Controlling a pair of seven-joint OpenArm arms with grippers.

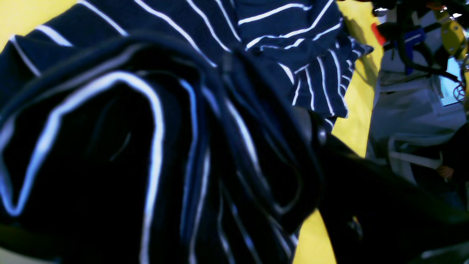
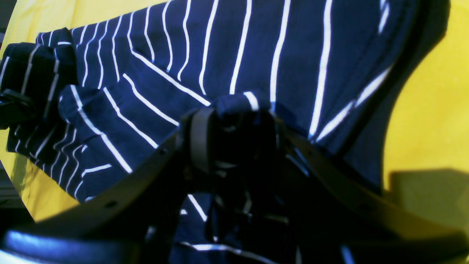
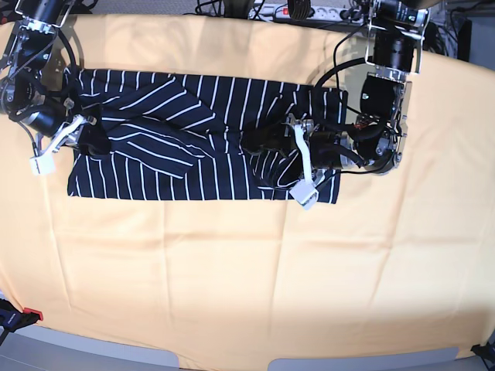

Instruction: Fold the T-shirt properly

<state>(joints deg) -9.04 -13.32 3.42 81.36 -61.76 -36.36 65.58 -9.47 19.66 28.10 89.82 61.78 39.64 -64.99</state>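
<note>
The T-shirt, navy with thin white stripes, lies as a long band across the back half of the yellow table. My left gripper is raised over its right part. In the left wrist view bunched cloth fills the space close to the camera, and one dark finger stands far to the side, so the jaws look open. My right gripper is at the shirt's left end. In the right wrist view it is part open around a fold of the T-shirt.
The yellow table cover spreads wide in front of the shirt. A power strip and cables lie along the front edge. A red-tipped clamp sits at the front left corner.
</note>
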